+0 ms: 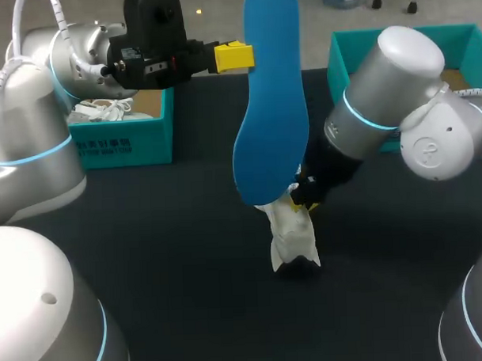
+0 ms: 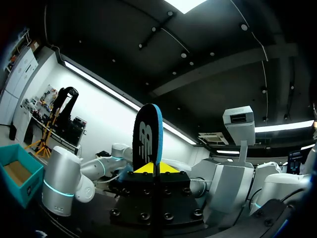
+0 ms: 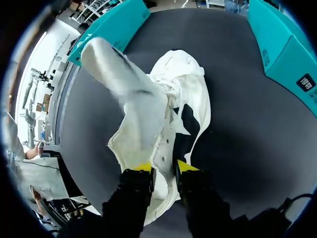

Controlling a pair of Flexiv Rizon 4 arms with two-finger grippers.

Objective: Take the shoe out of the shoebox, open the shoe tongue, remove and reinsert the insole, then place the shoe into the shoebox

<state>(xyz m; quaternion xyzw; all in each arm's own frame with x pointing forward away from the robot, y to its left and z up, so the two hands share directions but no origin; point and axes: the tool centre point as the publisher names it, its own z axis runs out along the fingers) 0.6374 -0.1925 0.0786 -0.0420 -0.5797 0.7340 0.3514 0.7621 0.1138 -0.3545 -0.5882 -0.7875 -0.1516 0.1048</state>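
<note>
Robot's left hand [image 1: 234, 56] grips blue foam insole [image 1: 270, 92] above white fabric shoe [image 1: 294, 238].
The right hand [image 3: 163, 168] pinches the shoe's side wall on the dark desk [image 1: 148, 255]; a steady hold and a lower-end-first feed into the opening look surest.

The desk [image 1: 172, 254] is open from 6 to 9 o'clock of the shoe [image 1: 294, 240]. The insole [image 1: 270, 100] blocks 12, the right arm [image 1: 397, 104] 2, the left box [image 1: 129, 143] 10, the right box [image 1: 349, 54] 1.
</note>
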